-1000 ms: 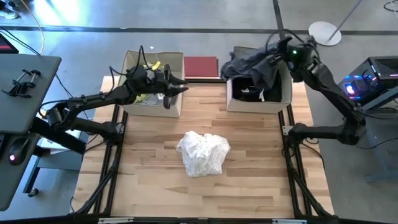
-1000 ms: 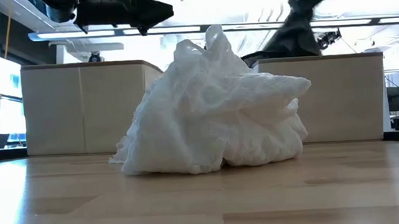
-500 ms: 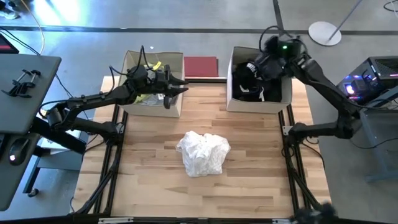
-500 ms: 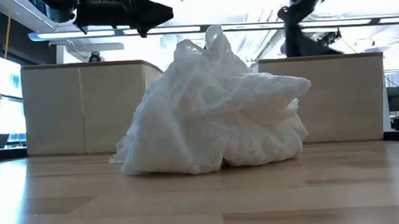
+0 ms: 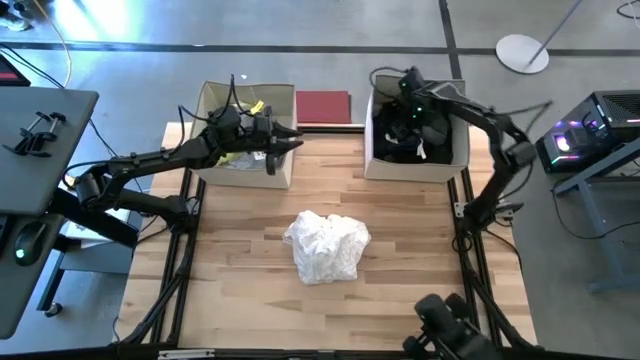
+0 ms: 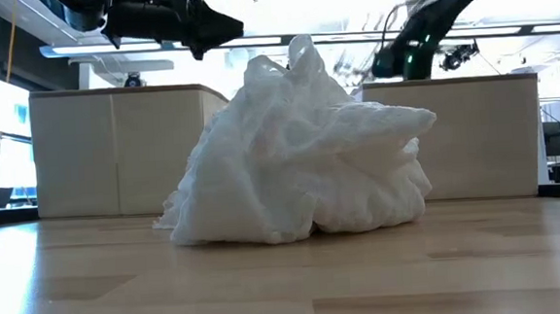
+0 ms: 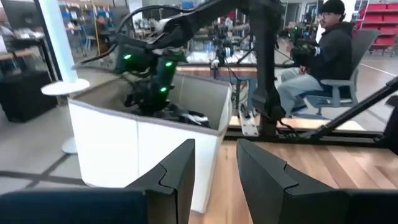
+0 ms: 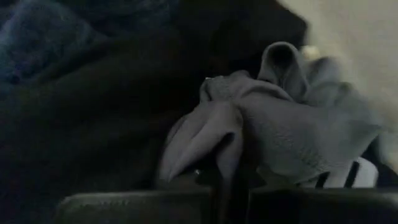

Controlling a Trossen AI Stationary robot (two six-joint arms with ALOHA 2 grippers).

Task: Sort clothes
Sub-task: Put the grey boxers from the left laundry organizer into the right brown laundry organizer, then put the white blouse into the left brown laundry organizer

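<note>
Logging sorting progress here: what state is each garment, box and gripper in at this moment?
Crumpled white garment: heaped on the wooden table, unsorted.
Right beige fabric box: holds dark clothes.
Left beige fabric box: holds a neon yellow garment.
Right gripper: down inside the right box.
Left gripper: open, empty, over the left box.

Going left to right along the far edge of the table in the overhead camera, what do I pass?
Left beige box with the left gripper over its right end → flat dark red board → right beige box holding dark clothes, with the right gripper down inside it.
</note>
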